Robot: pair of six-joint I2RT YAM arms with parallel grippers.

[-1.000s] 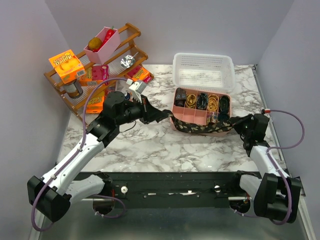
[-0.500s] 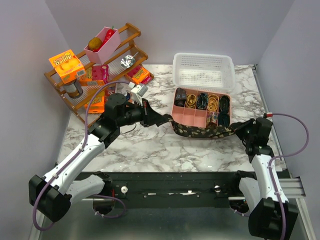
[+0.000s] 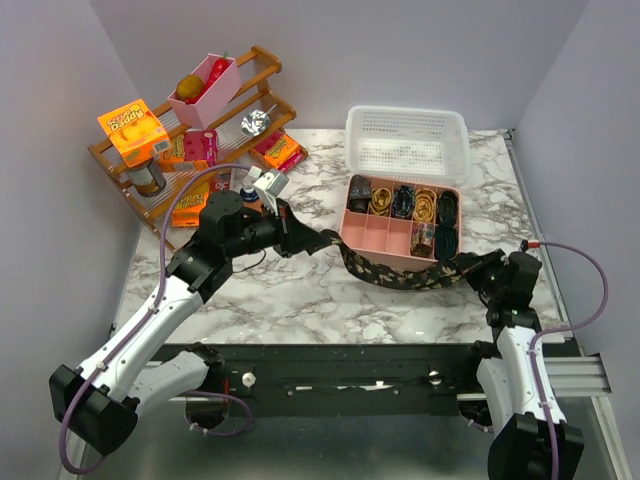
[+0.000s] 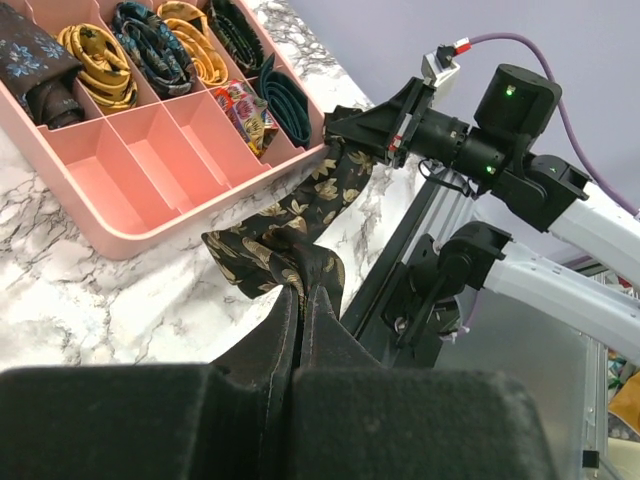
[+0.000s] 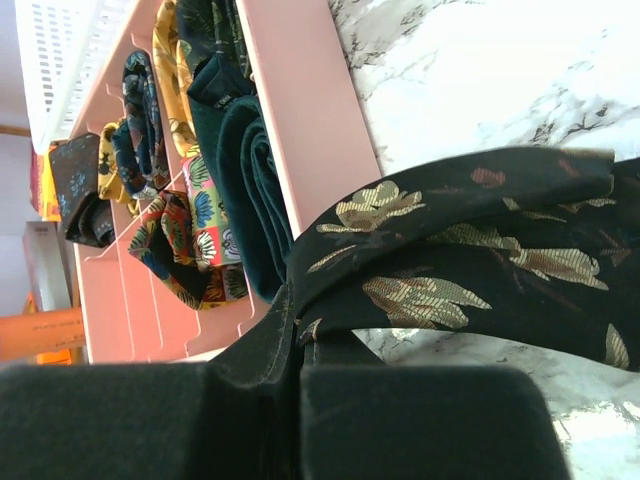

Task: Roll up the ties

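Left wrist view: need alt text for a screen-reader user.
The left pincer, shut on one end of a black gold-leaf tie, holds it strung across to the right pincer, which grips the other end. Behind sits a pink divided tray on a marble table, with rolled ties in its far compartments.

- Left arm [image 3: 150, 320], at left end of base rail [image 3: 340, 380]: white link shells, black joint housings.
- Right arm [image 3: 522, 350], at rail's right end: same white/black.
- Thin purple cable [image 4: 500, 37] along each arm; the right one ends in a red-white plug [image 4: 455, 50].
- Green LEDs [image 4: 510, 92] on right wrist housing.
- Left gripper [image 4: 300, 305], right gripper [image 5: 298, 330]: matte black fingers.
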